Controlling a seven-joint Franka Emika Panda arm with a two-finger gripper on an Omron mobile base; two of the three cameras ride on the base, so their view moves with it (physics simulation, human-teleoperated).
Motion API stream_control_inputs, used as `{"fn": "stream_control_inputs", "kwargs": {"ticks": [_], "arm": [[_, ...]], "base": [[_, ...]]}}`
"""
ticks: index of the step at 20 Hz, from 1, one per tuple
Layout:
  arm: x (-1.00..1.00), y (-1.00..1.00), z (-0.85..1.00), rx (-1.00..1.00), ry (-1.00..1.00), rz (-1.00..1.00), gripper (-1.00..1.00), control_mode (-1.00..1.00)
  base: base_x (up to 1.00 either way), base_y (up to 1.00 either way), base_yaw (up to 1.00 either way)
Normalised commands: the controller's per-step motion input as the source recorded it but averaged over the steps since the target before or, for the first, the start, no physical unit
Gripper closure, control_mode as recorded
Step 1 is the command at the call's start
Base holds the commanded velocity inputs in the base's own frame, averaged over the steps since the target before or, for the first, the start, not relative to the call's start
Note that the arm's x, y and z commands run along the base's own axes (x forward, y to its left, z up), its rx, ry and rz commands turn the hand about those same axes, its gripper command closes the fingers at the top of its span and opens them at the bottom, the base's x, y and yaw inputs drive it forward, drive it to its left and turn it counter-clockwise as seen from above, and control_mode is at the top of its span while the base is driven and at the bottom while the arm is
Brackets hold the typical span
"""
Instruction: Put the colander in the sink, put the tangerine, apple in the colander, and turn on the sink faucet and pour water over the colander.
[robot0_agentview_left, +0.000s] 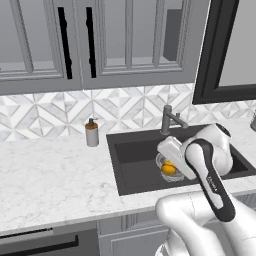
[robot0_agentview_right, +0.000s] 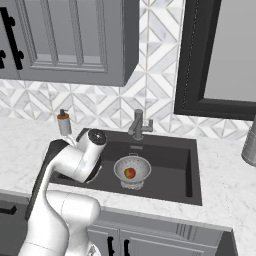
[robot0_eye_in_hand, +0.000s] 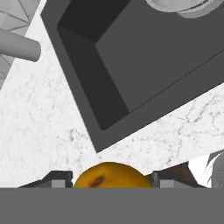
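Note:
The tangerine (robot0_eye_in_hand: 111, 175) sits between the two finger tips of my gripper (robot0_eye_in_hand: 111, 180), which is shut on it. In the hand view it hangs above the marble counter next to a corner of the dark sink (robot0_eye_in_hand: 144, 65). The colander (robot0_agentview_right: 132, 170) stands upright in the middle of the sink (robot0_agentview_right: 170, 150), with the red apple (robot0_agentview_right: 130, 173) inside it. My arm hides part of the colander (robot0_agentview_left: 160, 162) in the left base view. The sink faucet (robot0_agentview_left: 167, 120) (robot0_agentview_right: 138, 124) rises behind the basin with no water running.
A soap dispenser (robot0_agentview_left: 92, 132) (robot0_agentview_right: 63, 123) stands on the counter left of the sink. A metal canister (robot0_agentview_right: 250, 145) shows at the right edge. Wall cabinets and a dark window frame hang above the tiled backsplash.

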Motion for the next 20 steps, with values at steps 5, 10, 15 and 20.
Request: {"fn": "stream_control_inputs", "kwargs": {"ticks": [5,10,15,20], "arm": [[0.25,-0.89,0.27,0.0,0.03,0.0,1.0,-1.0],[0.22,-0.89,0.2,0.0,0.0,0.01,1.0,-1.0],[0.26,-0.81,0.04,-0.02,0.0,0.07,1.0,-1.0],[0.33,-0.45,-0.09,0.0,-0.09,0.06,1.0,-1.0]], "base": [[0.0,0.0,0.0],[0.0,0.0,0.0],[0.0,0.0,0.0],[0.0,0.0,0.0]]}}
